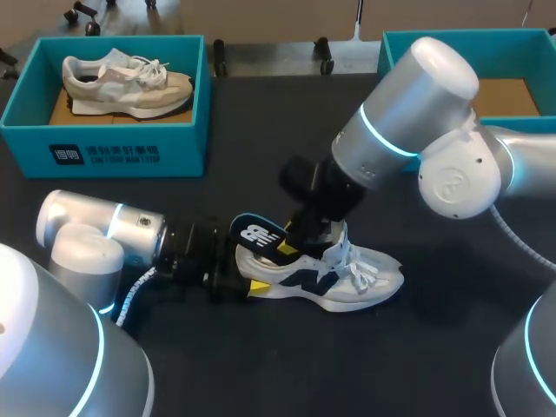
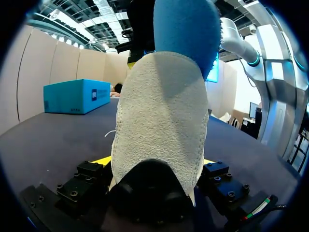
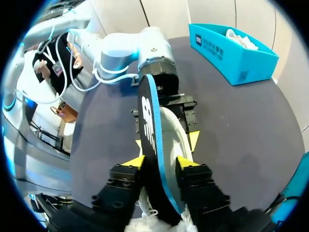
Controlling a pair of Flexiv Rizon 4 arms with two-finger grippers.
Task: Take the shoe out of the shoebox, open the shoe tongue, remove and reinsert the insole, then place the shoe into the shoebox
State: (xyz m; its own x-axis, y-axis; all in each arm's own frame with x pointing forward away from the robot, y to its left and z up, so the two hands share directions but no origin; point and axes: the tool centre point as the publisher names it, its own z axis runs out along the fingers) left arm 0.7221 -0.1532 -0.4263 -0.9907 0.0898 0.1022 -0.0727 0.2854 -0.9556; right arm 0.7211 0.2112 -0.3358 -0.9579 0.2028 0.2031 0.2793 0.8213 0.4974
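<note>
Dark desk (image 1: 261, 130) cloth carries everything, and our shoe (image 1: 347, 282) stands on its sole close to the near edge, about midway along it, well apart from the empty shoebox (image 1: 408, 43) at the far right corner and from the second shoebox (image 1: 113, 152) at the far left corner, which has a beige shoe (image 1: 126, 82) in it. Our left hand (image 1: 248, 287) is spread wide on the heel, one yellow tip against each side. Our right hand (image 3: 159, 162) pinches the insole (image 3: 149, 130) on edge between its tips, with the heel end standing up out of the shoe's mouth and the toe end hidden inside. We judge the main risk to be that thin pinch: the insole is soft and held by its flanks, so any push or pull off its own line could twist it out of the fingers or fold it inside the shoe. It could also snag on the loose laces (image 1: 360, 274). Only the heel is clamped, so a hard tug may swing or drag the shoe from our left hand. Both hands sit just beside each other, so a small drift could knock them together.
</note>
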